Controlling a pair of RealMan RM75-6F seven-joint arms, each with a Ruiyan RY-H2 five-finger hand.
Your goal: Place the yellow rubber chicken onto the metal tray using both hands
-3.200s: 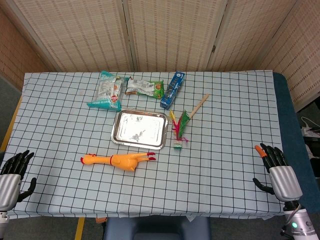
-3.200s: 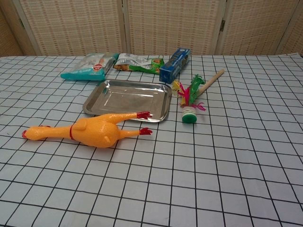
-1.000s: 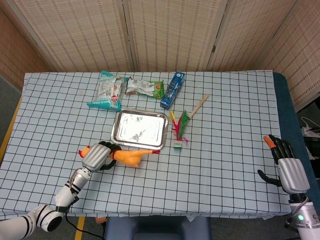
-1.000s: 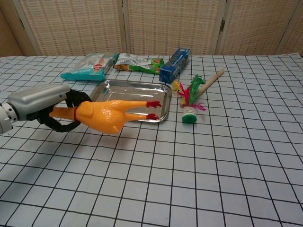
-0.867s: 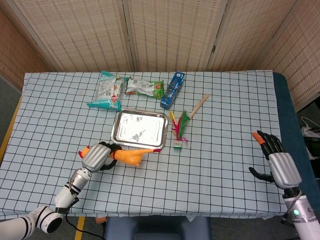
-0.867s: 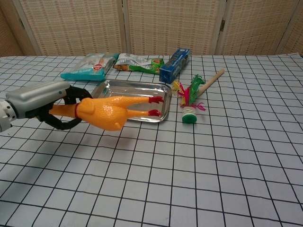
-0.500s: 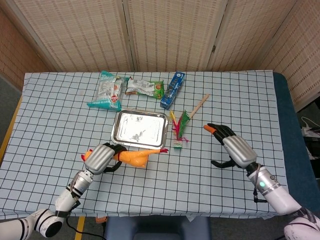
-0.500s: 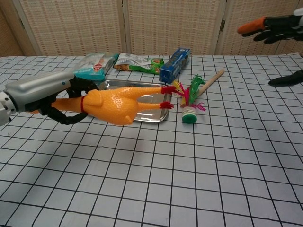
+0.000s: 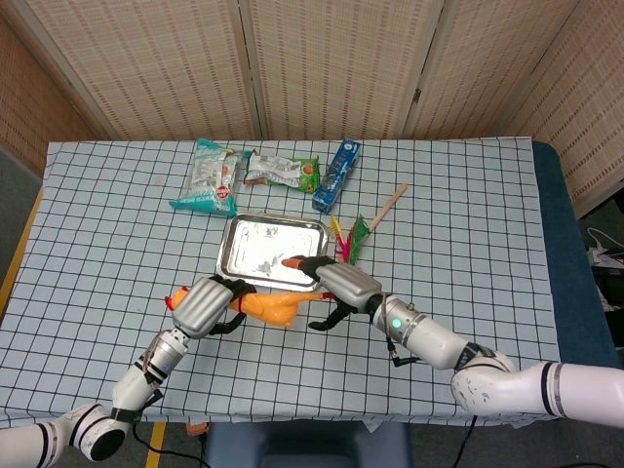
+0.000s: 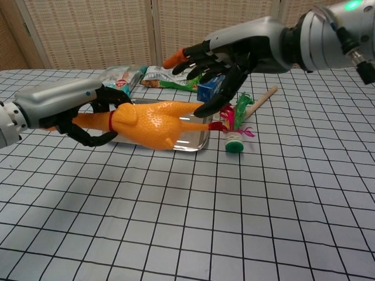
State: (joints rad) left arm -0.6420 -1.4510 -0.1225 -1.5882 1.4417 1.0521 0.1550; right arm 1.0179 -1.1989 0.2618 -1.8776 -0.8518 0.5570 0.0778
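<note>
While left robot hand (image 10: 88, 114) clamps chicken (image 10: 153, 124) neck, right robot hand (image 10: 220, 58) hovers w/ fingers spread.

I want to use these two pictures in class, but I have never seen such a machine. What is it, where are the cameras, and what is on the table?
It is a robot with two arms ending in mechanical hands. One picture looks down from its head, the other looks forward from its chest. Its left hand holds a yellow rubber chicken by the neck, lifted off the table. Its right hand hovers open above the chicken's legs. Behind lies a metal tray. Snack bags, a blue box and a feathered toy also lie on the checked tablecloth.
</note>
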